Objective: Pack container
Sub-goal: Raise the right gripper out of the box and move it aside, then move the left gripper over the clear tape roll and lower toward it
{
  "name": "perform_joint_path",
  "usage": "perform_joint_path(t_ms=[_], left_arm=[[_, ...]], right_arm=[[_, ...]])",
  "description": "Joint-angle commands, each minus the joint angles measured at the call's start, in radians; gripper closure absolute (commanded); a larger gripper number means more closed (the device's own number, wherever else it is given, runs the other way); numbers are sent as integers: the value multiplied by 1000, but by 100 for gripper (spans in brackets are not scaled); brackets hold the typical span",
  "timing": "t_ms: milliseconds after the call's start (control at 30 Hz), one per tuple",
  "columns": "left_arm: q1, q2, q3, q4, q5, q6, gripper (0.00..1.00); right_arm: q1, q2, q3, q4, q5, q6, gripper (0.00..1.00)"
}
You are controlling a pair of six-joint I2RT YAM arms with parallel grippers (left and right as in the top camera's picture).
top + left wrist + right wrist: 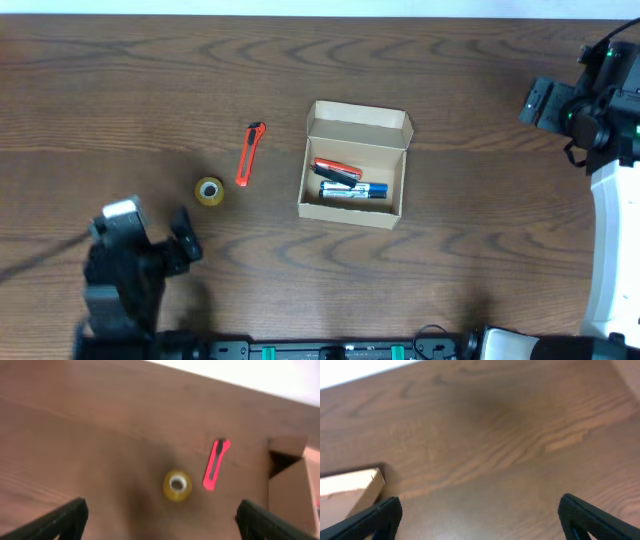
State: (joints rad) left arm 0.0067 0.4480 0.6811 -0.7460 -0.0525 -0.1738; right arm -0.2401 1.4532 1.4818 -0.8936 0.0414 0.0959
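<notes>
Several pens point(352, 188) inside open container point(350, 213)

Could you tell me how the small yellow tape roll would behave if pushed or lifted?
The small yellow tape roll lies flat, hole upward, so a push would probably slide it, not roll it. Small and hollow, it is likely light; its smooth curved rim might slip.

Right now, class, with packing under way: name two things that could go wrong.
The tape roll lies flat; the open left fingers might nudge it away rather than grip it. The orange cutter is long and pens already lie in the container, so it might catch on a wall.
</notes>
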Motion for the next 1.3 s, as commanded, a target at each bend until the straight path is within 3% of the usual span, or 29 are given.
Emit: perform_joint_path(t_ms=[0,100,200,300,400,533,633,667,700,733,800,900,967,1267], left_arm=[[6,290,256,-124,21,-59,5],[6,548,531,-291,78,-43,5],[6,759,764,-388,174,58,5],[6,902,920,-447,253,146,5],[6,988,989,-474,277,152,5],[6,1037,993,-481,273,153,5],[6,1059,993,-505,190,153,5],[6,1063,992,-510,170,154,12],[6,1067,990,-516,158,172,26],[6,1069,987,-519,148,185,32],[6,1071,974,-518,122,185,31],[4,1071,930,-492,92,186,40],[4,1071,880,-452,72,185,36],[4,1072,554,-234,95,166,32]], right_arm=[[0,20,8,-11,-24,-26,1],[-3,23,8,-18,-23,-72,1],[-13,25,8,-16,-12,-145,1],[-64,43,8,-13,-18,-141,1],[-145,82,8,-37,-53,-77,1],[-235,138,8,-83,-101,-50,1],[-277,169,8,-93,-29,10,1],[-286,172,8,-92,-24,12,1],[-293,176,8,-90,-23,12,1],[-298,176,8,-90,-23,12,1],[-300,176,8,-90,-23,12,1],[-294,176,8,-91,-23,12,1],[-288,176,8,-95,-24,11,1],[-283,176,7,-122,-24,11,1]])
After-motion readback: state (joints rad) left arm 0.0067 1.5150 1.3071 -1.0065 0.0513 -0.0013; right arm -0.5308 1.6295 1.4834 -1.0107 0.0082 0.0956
